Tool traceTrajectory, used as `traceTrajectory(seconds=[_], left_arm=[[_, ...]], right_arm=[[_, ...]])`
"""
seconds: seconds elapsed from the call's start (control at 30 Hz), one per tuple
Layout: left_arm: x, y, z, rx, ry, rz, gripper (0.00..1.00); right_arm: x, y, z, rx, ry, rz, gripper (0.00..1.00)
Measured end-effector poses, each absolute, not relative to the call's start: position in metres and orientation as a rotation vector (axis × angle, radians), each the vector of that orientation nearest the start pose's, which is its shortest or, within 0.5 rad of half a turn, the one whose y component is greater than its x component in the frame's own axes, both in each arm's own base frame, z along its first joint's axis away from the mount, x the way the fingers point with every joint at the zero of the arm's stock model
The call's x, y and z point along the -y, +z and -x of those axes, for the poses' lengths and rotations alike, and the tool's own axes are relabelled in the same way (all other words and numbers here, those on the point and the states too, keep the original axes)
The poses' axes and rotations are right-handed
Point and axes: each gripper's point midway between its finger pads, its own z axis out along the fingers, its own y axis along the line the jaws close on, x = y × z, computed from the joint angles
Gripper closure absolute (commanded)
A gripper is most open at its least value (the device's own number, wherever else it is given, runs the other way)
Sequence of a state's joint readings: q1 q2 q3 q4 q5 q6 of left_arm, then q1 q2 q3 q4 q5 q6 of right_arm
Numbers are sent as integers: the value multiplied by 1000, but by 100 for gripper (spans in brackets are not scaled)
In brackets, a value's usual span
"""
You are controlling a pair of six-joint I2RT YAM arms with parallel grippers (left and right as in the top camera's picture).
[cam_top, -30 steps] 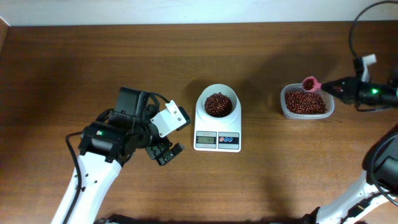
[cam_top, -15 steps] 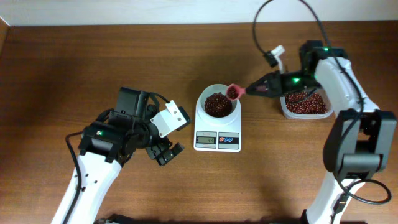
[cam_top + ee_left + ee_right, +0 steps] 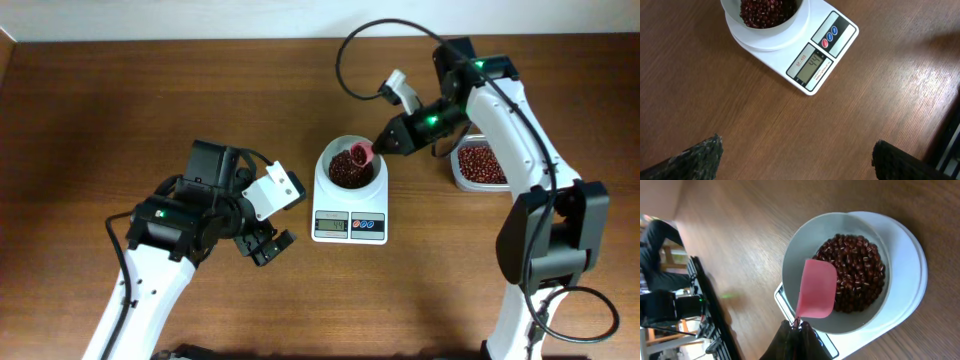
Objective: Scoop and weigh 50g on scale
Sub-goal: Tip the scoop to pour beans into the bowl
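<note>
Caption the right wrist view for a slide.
Right gripper holds the pink scoop over the bowl of red beans on the scale.

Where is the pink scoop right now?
In the overhead view, the pink scoop sits right of centre, held by the right hand over the right side of the white bowl on the scale, with the clear tub further right.

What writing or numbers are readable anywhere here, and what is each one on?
"44": on the grey display of the scale, seen in the left wrist view.
Small print along the display's edge: too blurred to read.
Marks on the scale's buttons: too small to read.
The same display seen from overhead: too small to read.
Nothing else shows readable text.
</note>
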State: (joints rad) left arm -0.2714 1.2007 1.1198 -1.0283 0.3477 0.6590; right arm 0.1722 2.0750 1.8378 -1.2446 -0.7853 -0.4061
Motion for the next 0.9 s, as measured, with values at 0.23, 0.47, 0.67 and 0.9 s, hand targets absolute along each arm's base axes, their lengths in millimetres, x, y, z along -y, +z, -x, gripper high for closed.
traceTrajectory(seconds=[0.23,0.47,0.67,0.9], left_arm=[[131,189,-253,-2281,-331,-1265,1],[131,189,-253,-2281,-331,-1265,1],[131,189,-253,-2281,-331,-1265,1],[131,189,-253,-2281,-331,-1265,1]], right_arm=[[-191,148,-390,-2641,1089,838,96],[-189,145,-392,-2676,1065,792,96],[-187,143,-392,-2700,1042,772,96],[-188,144,-392,-2694,1058,771,96]])
